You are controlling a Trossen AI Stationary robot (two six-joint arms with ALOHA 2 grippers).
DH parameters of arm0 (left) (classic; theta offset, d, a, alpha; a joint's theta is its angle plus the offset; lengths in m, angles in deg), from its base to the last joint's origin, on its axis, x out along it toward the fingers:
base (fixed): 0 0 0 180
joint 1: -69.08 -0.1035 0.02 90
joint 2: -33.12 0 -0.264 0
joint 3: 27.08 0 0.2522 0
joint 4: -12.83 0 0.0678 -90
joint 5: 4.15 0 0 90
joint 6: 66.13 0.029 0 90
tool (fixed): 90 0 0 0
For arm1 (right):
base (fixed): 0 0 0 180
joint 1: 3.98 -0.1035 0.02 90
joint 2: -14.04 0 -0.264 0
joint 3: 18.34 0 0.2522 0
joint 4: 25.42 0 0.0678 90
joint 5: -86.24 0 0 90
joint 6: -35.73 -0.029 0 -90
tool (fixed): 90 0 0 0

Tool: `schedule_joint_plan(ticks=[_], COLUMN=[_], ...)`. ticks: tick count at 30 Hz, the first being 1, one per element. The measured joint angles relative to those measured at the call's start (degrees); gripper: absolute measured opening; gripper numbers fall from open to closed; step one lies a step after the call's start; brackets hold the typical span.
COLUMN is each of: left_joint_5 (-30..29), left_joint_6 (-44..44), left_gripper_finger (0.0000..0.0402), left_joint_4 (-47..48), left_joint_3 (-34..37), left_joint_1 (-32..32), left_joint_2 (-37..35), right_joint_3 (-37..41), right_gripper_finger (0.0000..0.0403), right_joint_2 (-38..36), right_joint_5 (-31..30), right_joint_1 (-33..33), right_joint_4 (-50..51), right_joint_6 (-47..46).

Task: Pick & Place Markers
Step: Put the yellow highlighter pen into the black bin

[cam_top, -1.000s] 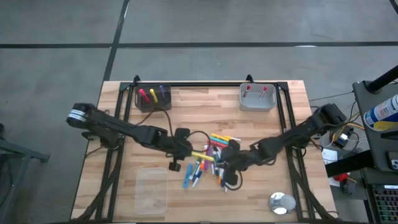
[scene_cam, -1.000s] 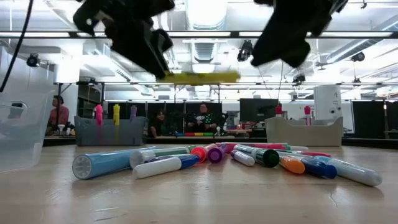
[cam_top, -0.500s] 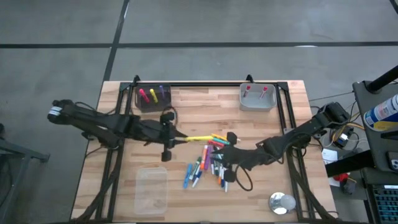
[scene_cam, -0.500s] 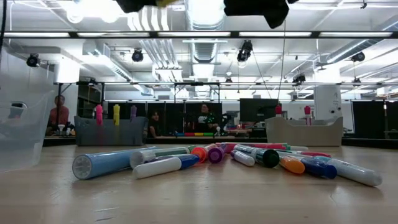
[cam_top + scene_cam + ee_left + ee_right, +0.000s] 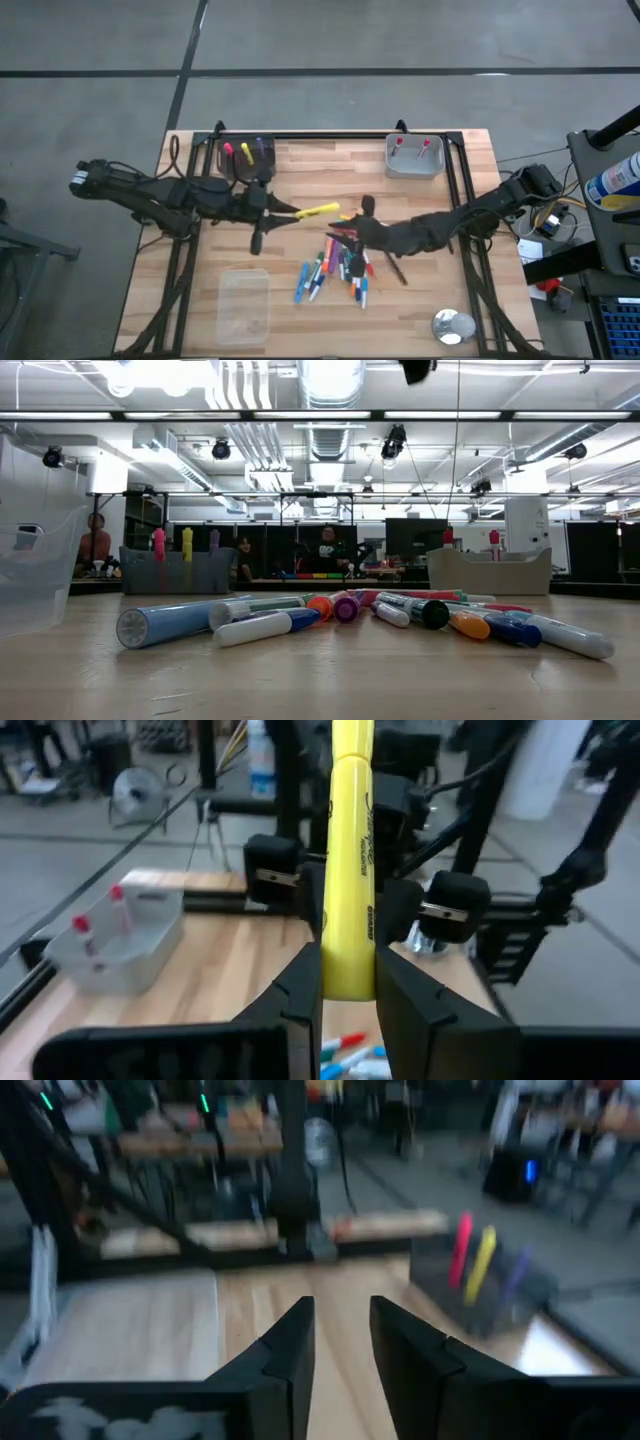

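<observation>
**Clerk:** Item one, the left gripper?

**Keeper:** Raised above the table, left of centre. Its fingers are closed narrowly on a yellow marker, which sticks out past the tips towards 3 o'clock in the overhead view. In the left wrist view the same marker stands between the two pads, touching both.

**Clerk:** Item two, the right gripper?

**Keeper:** Just right of centre, lifted above the top of the heap and pointing towards 9 o'clock. Its fingers stand a narrow way apart, and nothing shows between them in the right wrist view.

**Clerk:** Item three, the loose markers?

**Keeper:** One heap of mixed colours at table centre, spreading towards 6 o'clock. From table height they lie flat in a row, many touching: blue, white, orange, purple, green and red can be told.

**Clerk:** Containers?

**Keeper:** A dark bin at 11 o'clock holds three upright markers: pink, yellow, purple. A grey bin at 1 o'clock holds two with red caps. A clear plastic tub sits at 7 o'clock. A small round silvery object lies at 5 o'clock.

**Clerk:** Beyond the table?

**Keeper:** People are seated in the room, far behind.
</observation>
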Motion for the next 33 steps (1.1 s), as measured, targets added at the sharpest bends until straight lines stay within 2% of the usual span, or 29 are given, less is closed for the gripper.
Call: schedule_joint_plan(ticks=[6,13,19,25,33], left_joint_5=[4.8,8.14,8.51,9.11,9.46], left_joint_6=[0.97,1.3,0.86,0.11,0.03], left_gripper_finger=[0.0064,0.0064,0.0064,0.0064,0.0064], left_joint_4=[-7.96,-20.25,-29.51,-39.48,-55.24], left_joint_3=[1.14,5.61,9.69,14.56,18.95], left_joint_1=[0.0,0.04,0.04,0.04,0.02], left_joint_2=[-0.02,0.22,0.35,1.34,4.52], right_joint_3=[1.41,1.44,1.38,1.31,-1.62], right_gripper_finger=[0.0151,0.0205,0.021,0.0208,0.0208], right_joint_2=[0.0,0.0,0.0,0.0,1.53], right_joint_5=[3.26,11.99,19.71,20.34,22.94], right_joint_1=[0.97,3.59,5.31,6.03,6.56], right_joint_4=[-15.81,-22.82,-27.64,-32.31,-32.39], right_joint_6=[9.03,12.85,13.69,14.66,14.5])
